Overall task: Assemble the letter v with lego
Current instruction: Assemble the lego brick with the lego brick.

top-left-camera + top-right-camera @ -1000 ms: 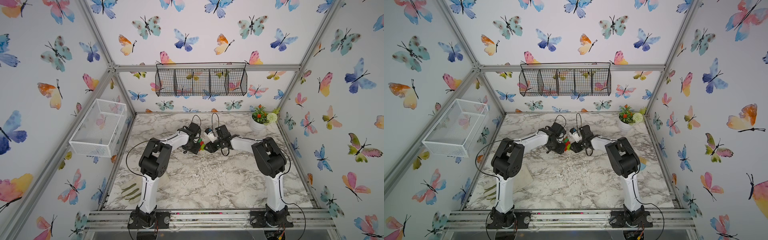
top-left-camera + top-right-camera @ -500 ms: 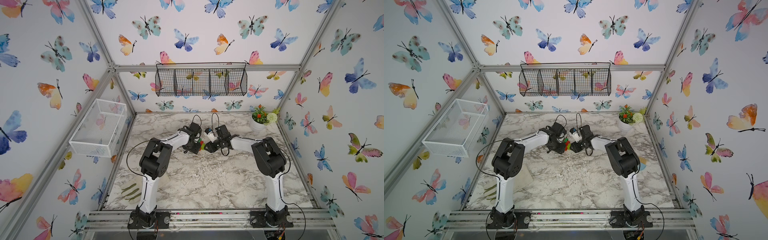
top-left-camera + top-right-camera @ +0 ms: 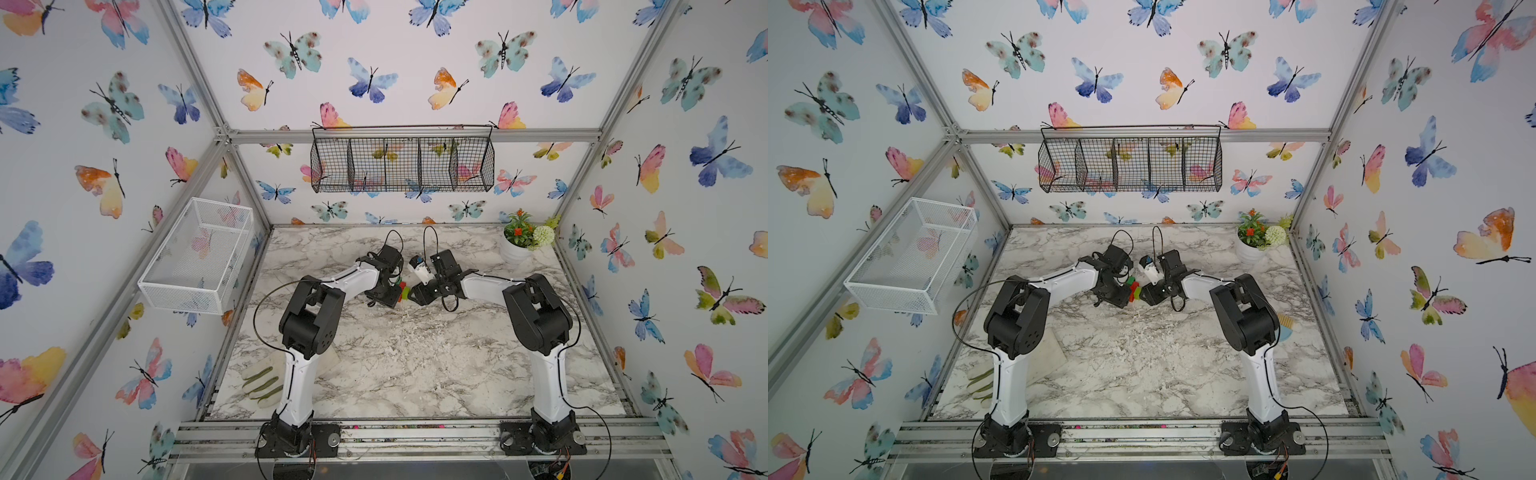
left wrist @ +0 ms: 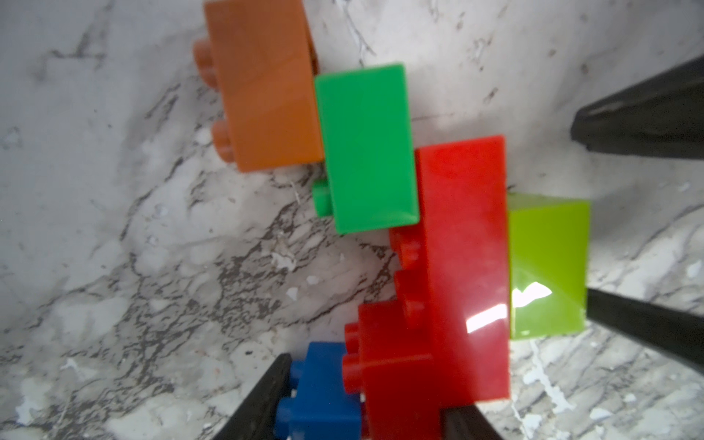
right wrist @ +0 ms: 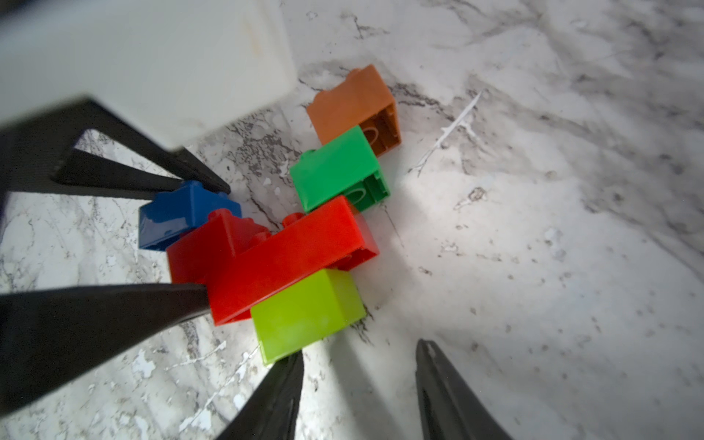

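Note:
The lego bricks form one joined cluster lying on the marble table point(image 3: 415, 365), small in both top views point(image 3: 401, 291) point(image 3: 1133, 289). In the left wrist view, orange point(image 4: 263, 84), dark green point(image 4: 365, 148), long red point(image 4: 464, 244) and lime green point(image 4: 546, 266) step along one arm. Small red point(image 4: 396, 365) and blue point(image 4: 324, 396) make the other, giving the letter v point(image 5: 289, 247). My left gripper point(image 4: 365, 384) is part open around the blue and small red bricks. My right gripper point(image 5: 362, 348) is open and empty, with one of its fingers point(image 5: 282, 392) touching the lime-green brick point(image 5: 304, 316).
A potted plant point(image 3: 521, 241) stands at the back right corner. A white wire basket point(image 3: 195, 257) hangs on the left wall and a black one point(image 3: 401, 160) on the back wall. Gloves point(image 3: 262, 382) lie at the front left.
My left gripper's jaws have drawn in a little on the bricks. Both arms and the cluster stay where they were.

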You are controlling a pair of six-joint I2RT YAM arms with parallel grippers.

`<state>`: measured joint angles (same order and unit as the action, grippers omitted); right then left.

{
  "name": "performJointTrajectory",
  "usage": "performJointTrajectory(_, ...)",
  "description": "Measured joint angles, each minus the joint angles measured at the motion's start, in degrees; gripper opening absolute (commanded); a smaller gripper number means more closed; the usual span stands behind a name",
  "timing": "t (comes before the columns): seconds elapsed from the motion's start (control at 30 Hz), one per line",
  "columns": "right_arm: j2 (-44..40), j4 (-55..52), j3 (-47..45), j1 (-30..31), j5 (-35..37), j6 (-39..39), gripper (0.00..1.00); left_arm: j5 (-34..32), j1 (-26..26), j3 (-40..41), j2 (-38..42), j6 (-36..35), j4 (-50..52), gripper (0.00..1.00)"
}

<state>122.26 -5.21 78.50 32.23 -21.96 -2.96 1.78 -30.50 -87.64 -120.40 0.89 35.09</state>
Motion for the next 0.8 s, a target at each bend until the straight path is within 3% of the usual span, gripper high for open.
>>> performJointTrajectory(0.8, 0.13, 1.64, -0.44, -0.07, -1.09, 2.54, 0.49, -0.44, 0.0, -0.35, 0.0, 3.74, 1.01, 0.53)
